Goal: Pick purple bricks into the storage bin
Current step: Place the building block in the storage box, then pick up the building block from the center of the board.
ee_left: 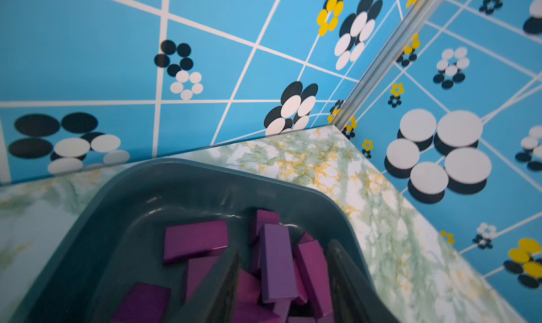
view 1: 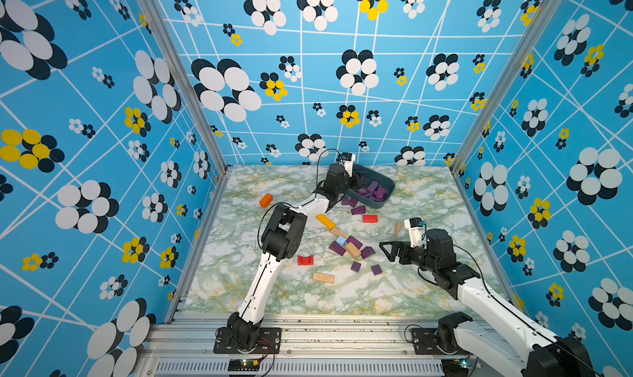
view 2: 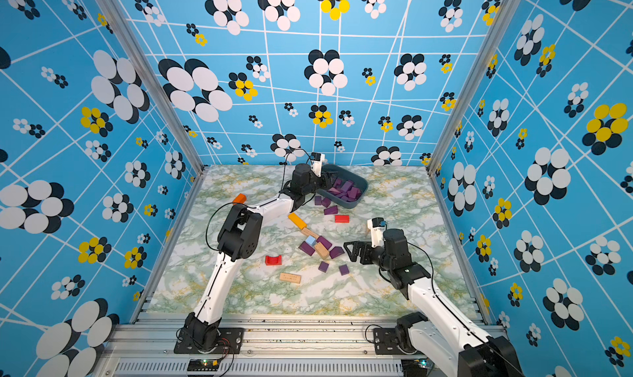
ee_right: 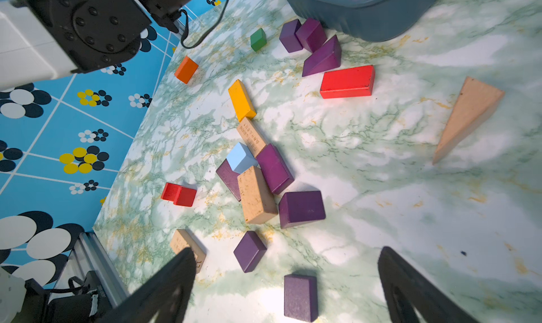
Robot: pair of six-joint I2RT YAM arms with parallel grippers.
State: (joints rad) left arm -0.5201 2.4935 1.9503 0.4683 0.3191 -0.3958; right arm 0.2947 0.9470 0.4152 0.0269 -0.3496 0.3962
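The slate-blue storage bin [view 1: 383, 200] [view 2: 356, 200] stands at the back of the table and holds several purple bricks [ee_left: 195, 241]. My left gripper [view 1: 358, 180] [ee_left: 283, 248] hangs over it, open. A lighter purple bar [ee_left: 277, 265] lies on the pile between its fingers, with a gap on each side. More purple bricks lie outside, beside the bin [view 1: 358, 210] and mid-table [view 1: 337, 248] [view 1: 356, 266]. My right gripper [view 1: 385, 252] [ee_right: 286, 254] is open low over the table. A purple brick [ee_right: 300, 296] lies ahead of and below its fingers, and another one [ee_right: 250, 250] lies just beyond.
Other blocks are scattered about: red bar [view 1: 370, 218], yellow bar [view 1: 325, 221], orange block [view 1: 265, 200], red arch [view 1: 305, 260], tan bars [view 1: 323, 278] [view 1: 352, 250], tan wedge [view 1: 398, 227], light-blue cube [view 1: 341, 240], green cube [ee_right: 258, 39]. Patterned walls enclose three sides.
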